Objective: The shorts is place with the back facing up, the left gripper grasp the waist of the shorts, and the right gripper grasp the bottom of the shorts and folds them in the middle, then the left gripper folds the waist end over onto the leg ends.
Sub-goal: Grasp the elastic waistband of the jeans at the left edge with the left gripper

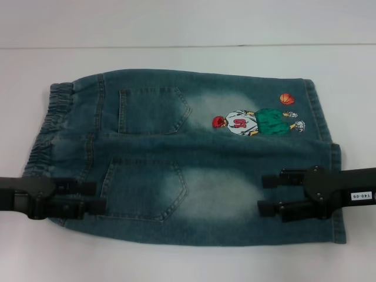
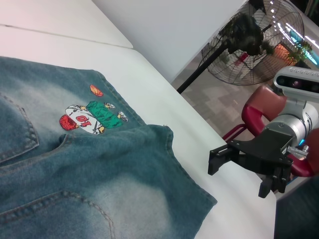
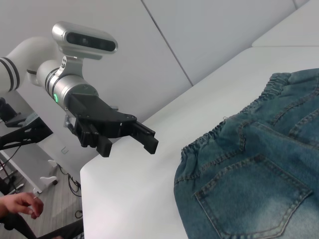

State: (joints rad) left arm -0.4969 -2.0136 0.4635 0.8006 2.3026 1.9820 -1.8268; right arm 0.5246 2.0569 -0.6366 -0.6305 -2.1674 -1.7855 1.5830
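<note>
Blue denim shorts (image 1: 194,158) lie flat on the white table (image 1: 188,261) with the back pockets facing up. The elastic waist (image 1: 50,129) is at the left and the leg hems (image 1: 336,194) are at the right. An embroidered basketball player (image 1: 258,120) marks the far leg. My left gripper (image 1: 101,197) stands open over the near waist corner, and it also shows in the right wrist view (image 3: 127,147). Over the near leg, close to the hem, my right gripper (image 1: 262,194) stands open too. In the left wrist view, the right gripper (image 2: 239,174) holds nothing.
Beyond the table's right edge stand a floor fan (image 2: 254,40) and a red chair (image 2: 264,107). A person's hand (image 3: 20,204) shows low off the table's left end. Bare white table surrounds the shorts on all sides.
</note>
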